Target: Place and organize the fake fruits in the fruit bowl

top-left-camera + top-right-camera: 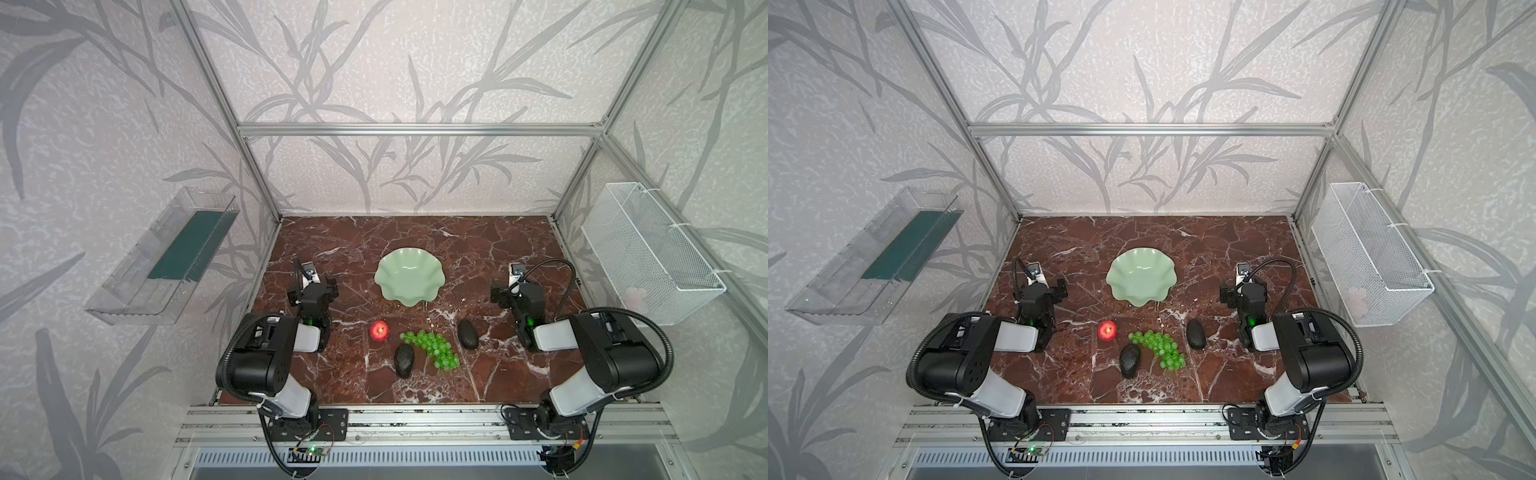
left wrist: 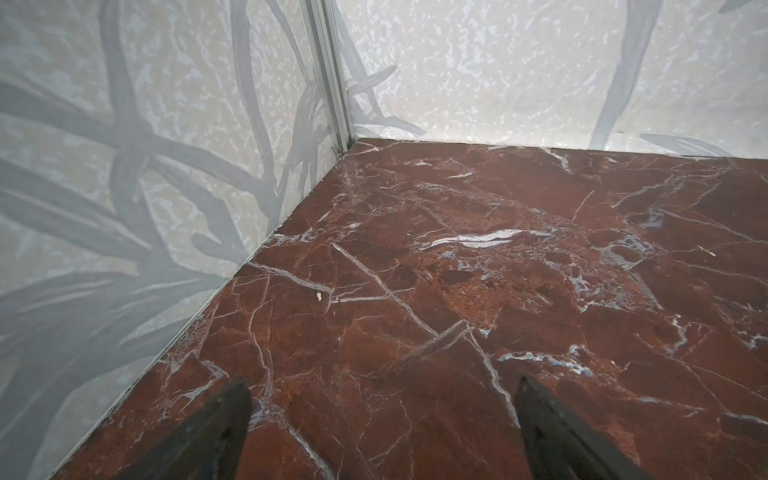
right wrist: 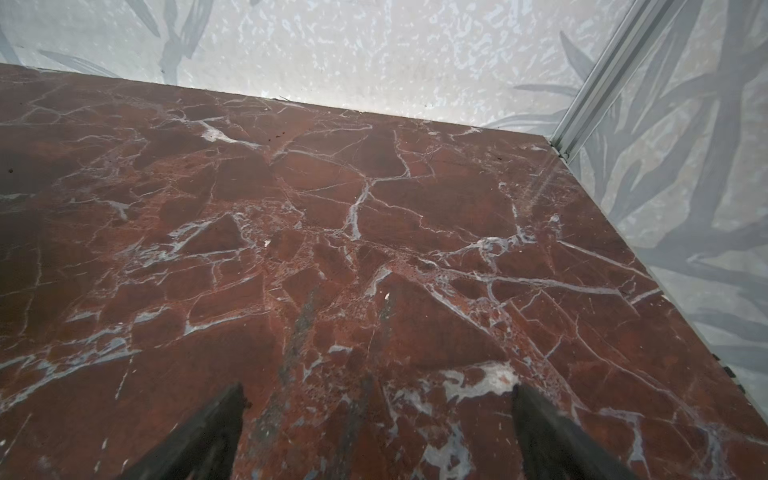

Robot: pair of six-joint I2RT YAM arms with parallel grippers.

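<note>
step in hand: nothing is grasped yet; a first pick is due, by judgement the apple for the left arm.
how to do it well: the round, glossy apple is best approached from above and closed on across its middle, so that it is not rolled away; the grapes are better kept for last and draped over the rest.
fruit bowl: seen empty at mid-bench, beyond all the fruits.
fruits: the apple is set furthest left; the grapes are laid slanting, with the near avocado just beside their left end and the right avocado just beside them on the right.
left gripper: spread wide, nothing held, only bare bench ahead, left of the bowl.
right gripper: likewise released and empty, right of the bowl.
</note>
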